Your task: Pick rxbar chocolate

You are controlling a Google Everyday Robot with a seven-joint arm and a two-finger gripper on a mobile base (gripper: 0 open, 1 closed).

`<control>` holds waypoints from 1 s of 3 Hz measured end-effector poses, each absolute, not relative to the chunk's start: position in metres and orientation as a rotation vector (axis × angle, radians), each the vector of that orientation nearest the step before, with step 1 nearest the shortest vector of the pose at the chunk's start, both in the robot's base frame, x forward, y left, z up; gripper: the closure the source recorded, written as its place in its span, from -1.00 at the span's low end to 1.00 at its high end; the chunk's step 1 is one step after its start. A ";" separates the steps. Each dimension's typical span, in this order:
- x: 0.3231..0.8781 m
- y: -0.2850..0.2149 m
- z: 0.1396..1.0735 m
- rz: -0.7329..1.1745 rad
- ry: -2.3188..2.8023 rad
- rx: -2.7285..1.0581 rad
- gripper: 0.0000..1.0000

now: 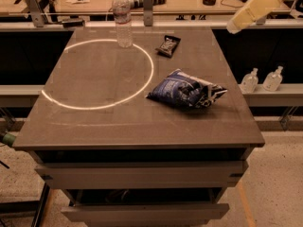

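Note:
The rxbar chocolate point(168, 45) is a small flat black wrapper with whitish print. It lies on the far part of the brown table point(94, 122), right of the white circle. My gripper point(233, 28) is at the end of the cream arm at the upper right, raised above the table's far right corner. It is to the right of the bar, well apart from it and touching nothing.
A clear water bottle point(123, 19) stands at the circle's far edge. A crumpled blue-and-white chip bag point(185, 90) lies on the right-middle of the table. Two small bottles point(261, 79) stand on a ledge to the right. A cluttered bench runs behind.

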State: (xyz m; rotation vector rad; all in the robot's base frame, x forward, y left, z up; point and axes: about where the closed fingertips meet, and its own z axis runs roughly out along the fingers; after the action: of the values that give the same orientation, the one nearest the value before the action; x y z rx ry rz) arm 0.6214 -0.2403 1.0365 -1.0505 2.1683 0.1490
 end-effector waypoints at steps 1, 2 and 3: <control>0.654 -0.218 1.010 0.307 2.225 -1.015 -1.00; 0.674 -0.189 0.980 0.396 2.287 -1.065 -1.00; 0.674 -0.189 0.980 0.396 2.287 -1.065 -1.00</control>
State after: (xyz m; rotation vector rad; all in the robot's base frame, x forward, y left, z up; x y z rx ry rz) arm 0.6742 -0.1892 0.9795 -1.0646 2.2870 0.3964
